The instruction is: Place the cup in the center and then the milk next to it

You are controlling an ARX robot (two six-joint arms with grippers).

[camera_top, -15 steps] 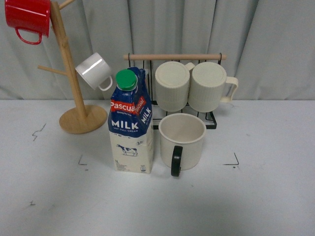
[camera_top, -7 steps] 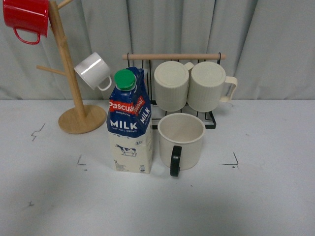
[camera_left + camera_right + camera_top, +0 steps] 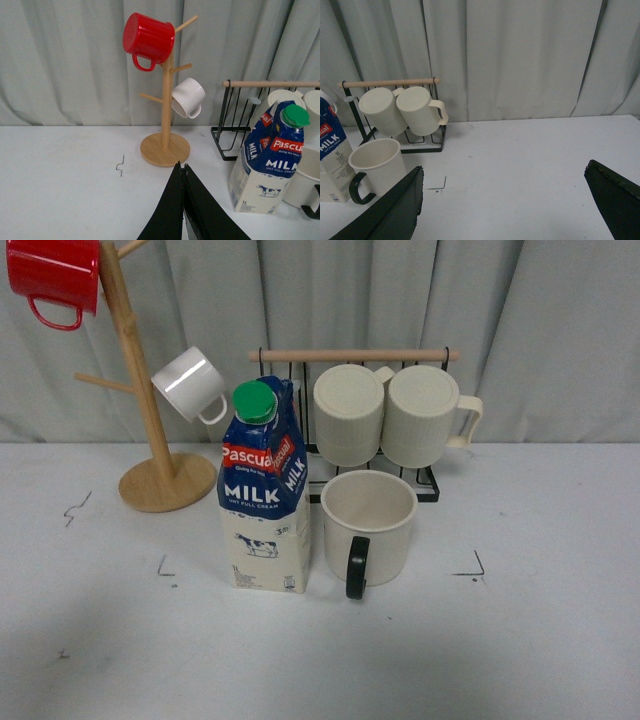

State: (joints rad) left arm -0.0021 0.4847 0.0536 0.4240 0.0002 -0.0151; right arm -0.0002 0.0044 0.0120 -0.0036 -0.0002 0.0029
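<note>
While neither arm shows in front view, wrist cams give both pincers. My left gripper (image 3: 184,167): black fingers pressed together at tips, closed on nothing, hanging above the white table (image 3: 540,640) well short of the goods. My right gripper (image 3: 505,200): fingers spread wide, one at each side of its frame, open, empty, bare tabletop between.

Nearest on table, betw. the two small corner marks: the milk (image 3: 263,488), upright, green cap on, blue top, red "Pascual" band, cow drawing on cream base. Contents not visible, carton sealed. Just beside it, on my right side, the cup (image 3: 368,527), upright, mouth up, black handle turned toward me. Interior looks empty, pale all the way down. Narrow gap betw. carton and cup; can't tell if they touch.

Behind cup: black wire rack (image 3: 430,485) w/ wooden bar across top, holding two ribbed cream mugs (image 3: 385,415) on their sides, bases facing me; insides hidden.

Behind and left of carton: wooden mug tree (image 3: 150,440) on round base. Small white mug (image 3: 189,385) hung on a low peg, mouth tilted down. Red mug (image 3: 52,275) on an upper peg, partly cut by frame edge.

Farthest: grey-white curtain (image 3: 560,330) across whole back.
</note>
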